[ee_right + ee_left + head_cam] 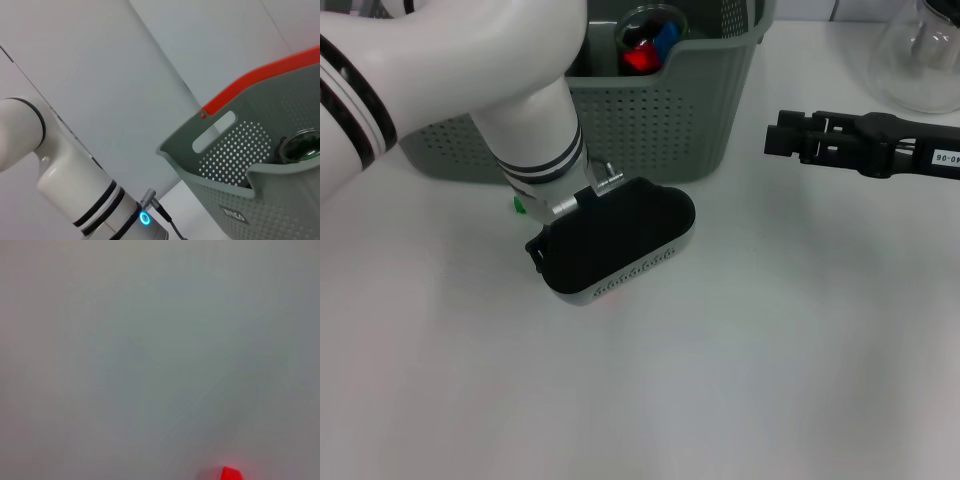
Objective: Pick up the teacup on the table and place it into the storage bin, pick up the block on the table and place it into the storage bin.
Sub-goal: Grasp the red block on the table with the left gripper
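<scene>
Standing at the back of the white table [740,380], the grey-green storage bin [690,110] with perforated walls and a dipped front rim. Holding a teacup [648,40] inside, near its front rim, right of centre, upright, glassy rim showing, with something red and something blue within the cup. Showing in the right wrist view as a dark round rim [300,145] low against the bin's perforated wall [235,155], beside a slot handle, an orange-red band along the far edge and a small label on the outer wall.

Hanging low over the table just in front of the bin, the left arm, its black-and-silver wrist housing covering the left pincer [610,245]; cannot tell whether wide or narrow, nor whether anything is held. Peeking out at the wrist's left edge, a small green patch [519,205], too little to identify. Showing in the left wrist view, only blurred pale table and a bit of red [230,474] at the edge, unclear what.

Hovering to the right of the bin, well apart from it, the right pincer [772,138], black, pointing toward the bin, fingers close together and holding nothing.

Standing at the far right corner, a clear glass flask [920,50], contents not discernible.
</scene>
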`<state>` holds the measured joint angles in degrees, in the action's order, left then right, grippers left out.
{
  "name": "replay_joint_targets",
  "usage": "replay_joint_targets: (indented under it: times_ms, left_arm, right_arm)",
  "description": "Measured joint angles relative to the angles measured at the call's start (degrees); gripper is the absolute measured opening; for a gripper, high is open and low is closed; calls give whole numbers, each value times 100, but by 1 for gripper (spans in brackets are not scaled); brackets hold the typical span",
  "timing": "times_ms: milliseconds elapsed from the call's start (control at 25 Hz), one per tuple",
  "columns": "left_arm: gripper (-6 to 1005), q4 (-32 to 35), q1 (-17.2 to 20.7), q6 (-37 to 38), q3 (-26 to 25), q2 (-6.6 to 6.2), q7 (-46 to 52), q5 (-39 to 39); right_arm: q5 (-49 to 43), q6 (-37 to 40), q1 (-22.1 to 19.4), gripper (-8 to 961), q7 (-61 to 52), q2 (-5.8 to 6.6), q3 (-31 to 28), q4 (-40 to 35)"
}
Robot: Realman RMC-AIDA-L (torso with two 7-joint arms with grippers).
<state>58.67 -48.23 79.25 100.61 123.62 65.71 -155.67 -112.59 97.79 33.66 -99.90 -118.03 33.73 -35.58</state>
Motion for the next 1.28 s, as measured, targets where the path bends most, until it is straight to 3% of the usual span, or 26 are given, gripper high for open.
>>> replay_joint_targets:
  times_ms: [480, 1000, 1280]
  left_arm:
    - [547, -29, -77, 31, 93, 24, 173, 26]
    - [299, -51, -134, 23, 159, 36, 394, -37]
    - [285, 125, -106, 253, 89, 49, 597, -42]
  right_arm:
    - [-4, 1, -30, 704, -1, 9, 2, -1]
    - [1, 4, -44, 704, 16, 11, -20, -2]
    - [1, 6, -51, 704, 72, 18, -33, -2]
